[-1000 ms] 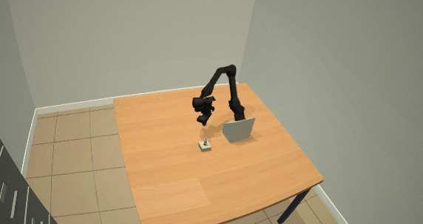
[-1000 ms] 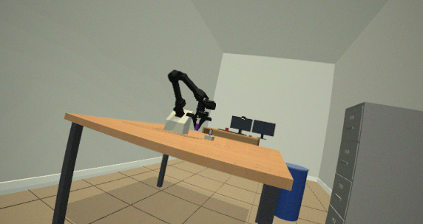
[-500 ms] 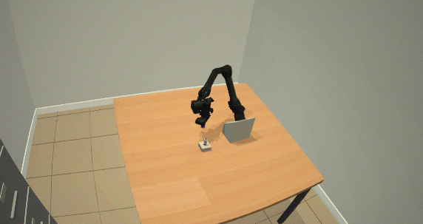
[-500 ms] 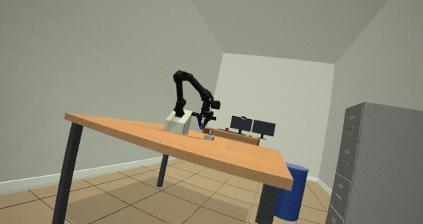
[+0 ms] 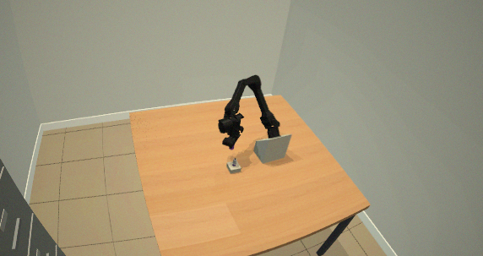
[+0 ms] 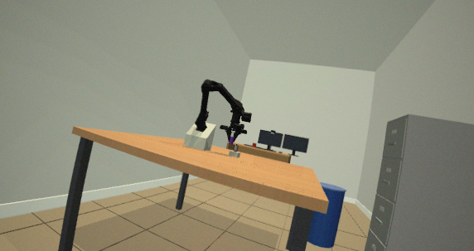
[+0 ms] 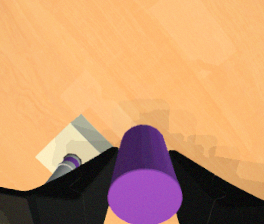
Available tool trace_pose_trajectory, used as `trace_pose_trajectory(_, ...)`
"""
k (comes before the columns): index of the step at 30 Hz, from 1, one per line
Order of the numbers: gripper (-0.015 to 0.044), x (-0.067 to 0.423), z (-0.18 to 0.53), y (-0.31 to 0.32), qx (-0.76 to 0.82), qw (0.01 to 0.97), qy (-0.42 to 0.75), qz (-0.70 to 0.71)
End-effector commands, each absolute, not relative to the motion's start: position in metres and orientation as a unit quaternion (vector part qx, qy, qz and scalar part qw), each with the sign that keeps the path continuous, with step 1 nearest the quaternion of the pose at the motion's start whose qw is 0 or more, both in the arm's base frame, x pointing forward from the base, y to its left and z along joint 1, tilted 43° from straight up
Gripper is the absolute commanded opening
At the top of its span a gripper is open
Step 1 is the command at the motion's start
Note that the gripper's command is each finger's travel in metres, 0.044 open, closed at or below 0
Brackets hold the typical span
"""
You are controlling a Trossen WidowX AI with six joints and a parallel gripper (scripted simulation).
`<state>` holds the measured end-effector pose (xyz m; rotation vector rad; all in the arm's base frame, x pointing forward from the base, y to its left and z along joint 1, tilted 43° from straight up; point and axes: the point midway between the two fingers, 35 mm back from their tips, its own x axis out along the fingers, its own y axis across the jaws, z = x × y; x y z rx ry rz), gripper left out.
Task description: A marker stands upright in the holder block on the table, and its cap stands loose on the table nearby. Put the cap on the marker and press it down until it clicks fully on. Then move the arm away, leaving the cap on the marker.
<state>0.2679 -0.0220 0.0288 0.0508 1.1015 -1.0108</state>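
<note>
Cap (image 7: 144, 176) is up in the air, purple and pinched squarely between the black fingers, its closed end towards the wrist camera and its open mouth pointing down at the table (image 5: 203, 204), which is exactly how it needs to hang if it is to slide over a pen tip. Gripper (image 5: 230, 143) is clamped on it, jaws stopped by the cap's body, a firm side grip that should let the arm push straight down later. Marker (image 5: 234, 160) waits below, upright in the pale block (image 5: 233, 166), and the block is there to keep it from tipping under that push. From the top view the cap sits above and just back from the marker, near but clearly apart; in the wrist view the marker (image 7: 70, 161) and block (image 7: 59, 149) peek out low and left of the cap, so the two are not lined up yet, by my reading. Exterior view agrees: cap (image 6: 231, 140) above, marker (image 6: 235, 148) lower and slightly off to one side. Carrying stage, I'd say, with a sideways correction needed before any descent. Out beyond them, the arm arches back to its grey base (image 5: 274, 149) on the table.
</note>
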Motion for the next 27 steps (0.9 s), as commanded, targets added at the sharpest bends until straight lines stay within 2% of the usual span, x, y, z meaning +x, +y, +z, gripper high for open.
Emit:
trace_pose_trajectory(1,0.0000,0.272,0.023,-0.007,0.026,0.733,0.502,-0.459)
trace_pose_trajectory(27,0.0000,0.279,-0.015,0.065,0.019,0.733,0.494,-0.467)
